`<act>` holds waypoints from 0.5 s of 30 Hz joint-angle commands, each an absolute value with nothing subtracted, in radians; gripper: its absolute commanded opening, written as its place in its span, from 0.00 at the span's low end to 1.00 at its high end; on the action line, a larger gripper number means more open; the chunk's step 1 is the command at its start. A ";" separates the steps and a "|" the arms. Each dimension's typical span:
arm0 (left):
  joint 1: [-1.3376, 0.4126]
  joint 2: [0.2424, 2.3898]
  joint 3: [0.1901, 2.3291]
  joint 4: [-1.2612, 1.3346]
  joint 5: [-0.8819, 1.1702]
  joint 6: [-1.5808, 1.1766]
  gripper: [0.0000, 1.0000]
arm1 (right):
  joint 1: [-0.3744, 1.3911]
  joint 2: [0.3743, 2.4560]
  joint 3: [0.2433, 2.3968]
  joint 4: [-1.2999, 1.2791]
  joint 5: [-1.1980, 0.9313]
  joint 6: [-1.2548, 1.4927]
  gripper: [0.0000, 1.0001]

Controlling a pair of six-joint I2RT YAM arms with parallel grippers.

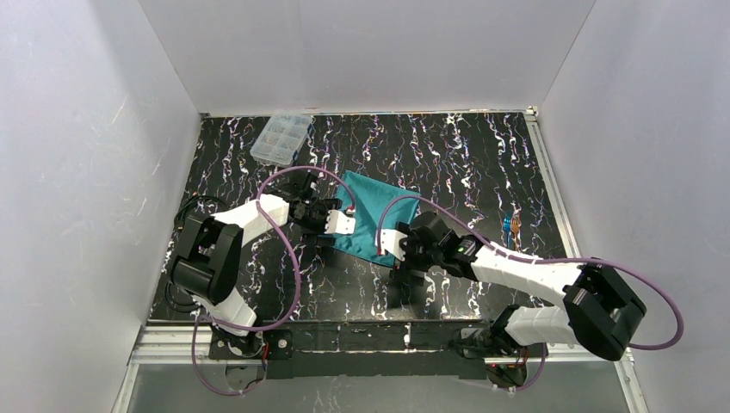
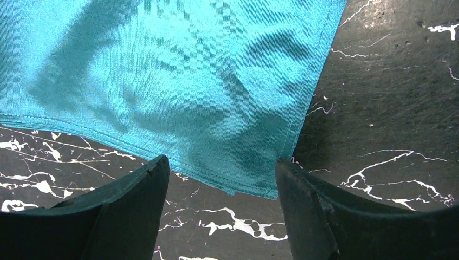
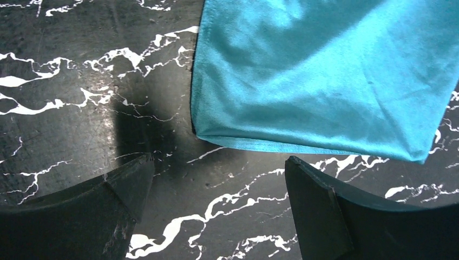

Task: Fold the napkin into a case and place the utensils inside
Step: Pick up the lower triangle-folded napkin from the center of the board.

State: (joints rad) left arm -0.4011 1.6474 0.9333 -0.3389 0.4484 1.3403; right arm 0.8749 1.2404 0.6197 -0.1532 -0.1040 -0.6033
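A: How far along is it?

B: Early, I'd judge. The teal-green square cloth napkin (image 1: 372,215) lies flat mid-table. Its near edge looks doubled in the right wrist view, so perhaps one fold is in, but there's no pouch with a diagonal flap. The small iridescent orange-blue metal utensils (image 1: 513,224) lie well apart from it, near the table's right edge, so the rest of the folding and all the loading are left

A: And the pincers?

B: Both are spread and holding nothing. The left gripper (image 2: 222,173) straddles a hemmed corner of the cloth, which lies on the table between its fingers without being pinched. The right gripper (image 3: 219,168) hovers just short of another corner, with bare table between its fingers

A: Any room to work?

B: Yes. The black white-veined marbled tabletop (image 1: 465,155) is open beyond the cloth and to its right. The clear plastic compartment box (image 1: 281,138) sits at the far left, well apart. The white walls (image 1: 77,172) close three sides, so the reach to the utensils runs close to the right one
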 commanded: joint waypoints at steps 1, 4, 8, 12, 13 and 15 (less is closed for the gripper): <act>-0.393 1.621 0.930 -0.357 0.477 1.387 0.69 | 0.897 1.253 0.603 -0.067 -0.147 -0.614 0.99; -0.392 1.615 0.951 -0.391 0.503 1.379 0.70 | 0.911 1.272 0.594 -0.032 -0.152 -0.605 0.99; -0.393 1.591 0.962 -0.445 0.524 1.395 0.72 | 0.911 1.330 0.611 -0.008 -0.134 -0.582 0.99; -0.376 1.568 0.980 -0.537 0.558 1.419 0.73 | 0.912 1.383 0.630 -0.013 -0.120 -0.564 0.94; -0.374 1.563 0.983 -0.548 0.565 1.426 0.73 | 0.912 1.389 0.630 -0.015 -0.112 -0.561 0.93; -0.369 1.555 0.977 -0.547 0.565 1.449 0.73 | 0.912 1.396 0.629 -0.014 -0.091 -0.553 0.90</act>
